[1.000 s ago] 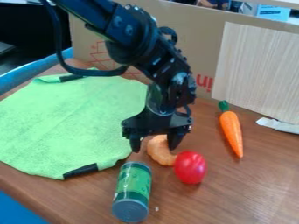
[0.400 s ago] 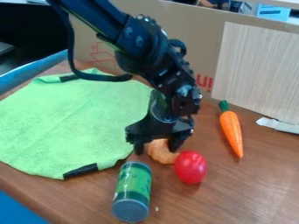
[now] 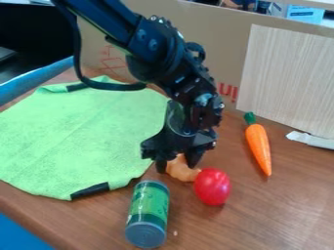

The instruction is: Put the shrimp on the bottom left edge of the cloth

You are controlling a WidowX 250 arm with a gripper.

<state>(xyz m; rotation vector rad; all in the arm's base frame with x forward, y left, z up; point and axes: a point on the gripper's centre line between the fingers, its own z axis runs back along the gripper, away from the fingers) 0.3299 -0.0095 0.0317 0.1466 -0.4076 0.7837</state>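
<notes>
The tool (image 3: pixel 177 165) hangs just below the middle of the frame, its fingers apart, one on either side of the shrimp (image 3: pixel 180 172). The shrimp lies on the counter (image 3: pixel 254 210), right of the green cloth (image 3: pixel 78 136), its right end against or just beside the red tomato (image 3: pixel 212 187).
</notes>
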